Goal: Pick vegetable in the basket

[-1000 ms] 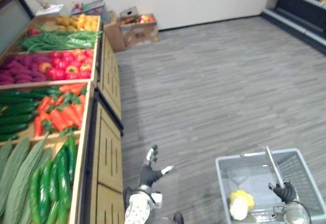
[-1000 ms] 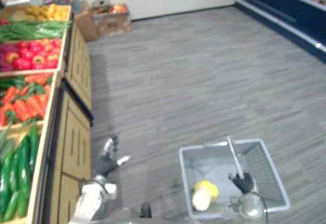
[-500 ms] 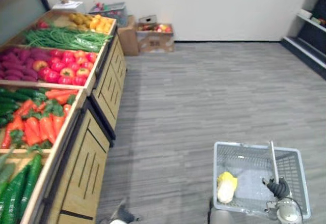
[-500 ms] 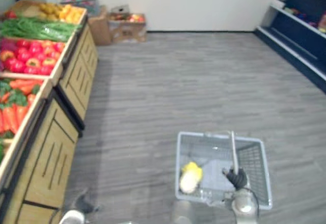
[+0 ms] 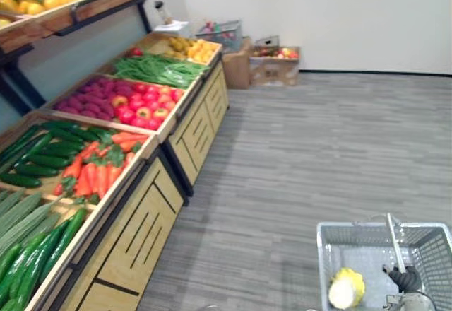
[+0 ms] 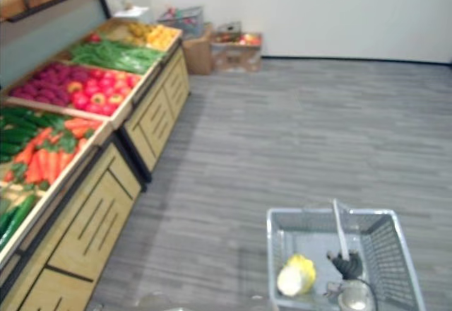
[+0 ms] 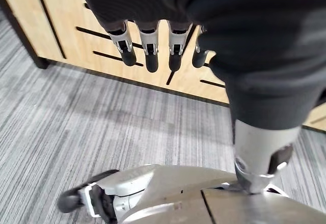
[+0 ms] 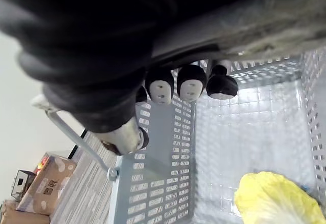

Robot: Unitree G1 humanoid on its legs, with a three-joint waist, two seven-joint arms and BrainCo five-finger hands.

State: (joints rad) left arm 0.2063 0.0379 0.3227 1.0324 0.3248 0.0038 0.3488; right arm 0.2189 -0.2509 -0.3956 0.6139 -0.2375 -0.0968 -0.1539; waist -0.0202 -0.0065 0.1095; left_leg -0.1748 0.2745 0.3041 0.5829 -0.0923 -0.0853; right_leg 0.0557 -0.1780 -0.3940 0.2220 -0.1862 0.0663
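Observation:
A grey plastic basket [image 5: 367, 227] hangs low on my right over the floor. My right hand [image 5: 404, 279] is shut on the basket's handle [image 5: 394, 244], fingers [image 8: 191, 82] curled round the bar. A pale yellow cabbage [image 5: 345, 288] lies in the basket's near left corner, also seen as cabbage [image 8: 277, 201]. My left hand [image 7: 147, 51] is open and holds nothing, its fingers straight beside the wooden stand's slatted front [image 7: 61, 25]. The stand on my left carries carrots [image 5: 99, 169], dark cucumbers [image 5: 42, 148] and long green gourds [image 5: 35, 261].
Further along the stand lie red fruit [image 5: 145, 102], purple roots [image 5: 85, 99] and green beans [image 5: 159, 71]. A shelf of yellow fruit [image 5: 42, 0] runs above. Cardboard boxes [image 5: 272, 63] stand by the far wall. Grey floor [image 5: 318, 141] stretches between stand and basket.
The camera has swung up and left, bringing the stand's upper shelf into view. My left hand has dropped out of the eye views. The right hand still holds the basket with the cabbage.

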